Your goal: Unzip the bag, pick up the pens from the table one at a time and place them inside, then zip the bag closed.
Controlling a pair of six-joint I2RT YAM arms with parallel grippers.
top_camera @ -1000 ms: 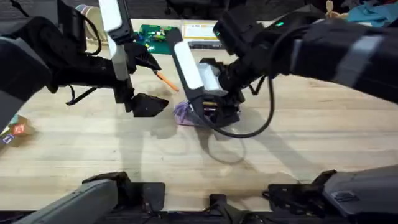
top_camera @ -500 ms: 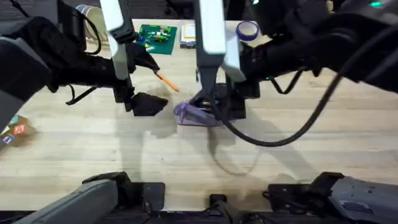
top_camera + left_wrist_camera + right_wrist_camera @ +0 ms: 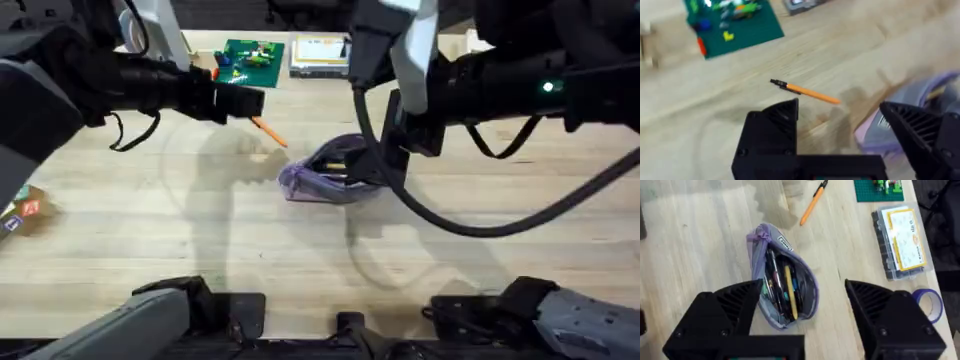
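- Your landmark is the lavender pencil pouch [image 3: 330, 172], lying unzipped on the butcher-block table [image 3: 480, 240]; in the right wrist view its mouth [image 3: 785, 292] gapes upward with several pens already inside, a yellow one among them
- The orange pen [image 3: 268, 129] is the 1 pen you can see left on the wood: it lies just beyond the pouch's tab end, on the far-left side, not touching the fabric
- Its long axis runs diagonally, orange tail nearer the pouch, black tip [image 3: 776, 83] pointing away toward the green building-brick plate [image 3: 247, 55]
- Your left gripper [image 3: 840, 117] is the nearer one; it hangs just short of the pen, jaws spread wide and holding nothing, with the pen lying just beyond the gap between the fingertips
- The pen lies roughly across that gap, so judge that you will need to turn the wrist before descending, or the fingers will close along the barrel
- Your right gripper [image 3: 802, 292] hangs directly above the pouch mouth, jaws released and empty, farther from the pen; leave the pick to the left arm
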